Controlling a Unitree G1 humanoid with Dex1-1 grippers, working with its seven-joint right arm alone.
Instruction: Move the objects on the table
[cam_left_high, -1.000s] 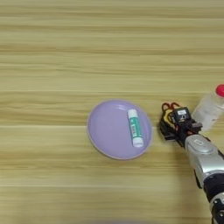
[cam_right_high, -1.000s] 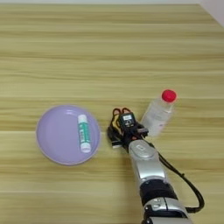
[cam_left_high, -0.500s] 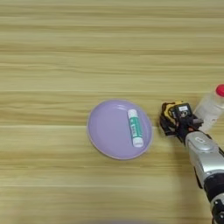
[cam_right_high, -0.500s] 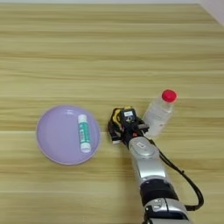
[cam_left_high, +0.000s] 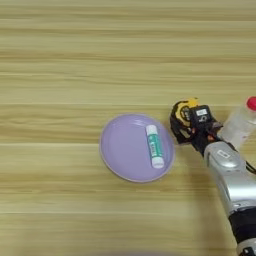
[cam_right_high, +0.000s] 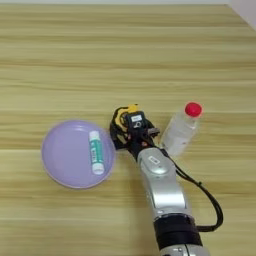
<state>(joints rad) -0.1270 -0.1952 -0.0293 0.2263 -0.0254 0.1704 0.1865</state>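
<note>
Hand (cam_right_high: 131, 131) now holding tape measure (cam_right_high: 121, 116), beside plate (cam_right_high: 60, 170).

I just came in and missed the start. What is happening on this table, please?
The robot's right arm reaches over the wooden table, with its pincer holding the yellow-and-black tape measure, right beside a purple plate. A white-and-green tube lies on the plate. A clear bottle with a red cap rests to the arm's right.

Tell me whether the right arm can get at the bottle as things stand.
Probably yes. The bottle lies just right of the right gripper, nothing between them, but the gripper is holding the tape measure and would have to put it down first.
</note>
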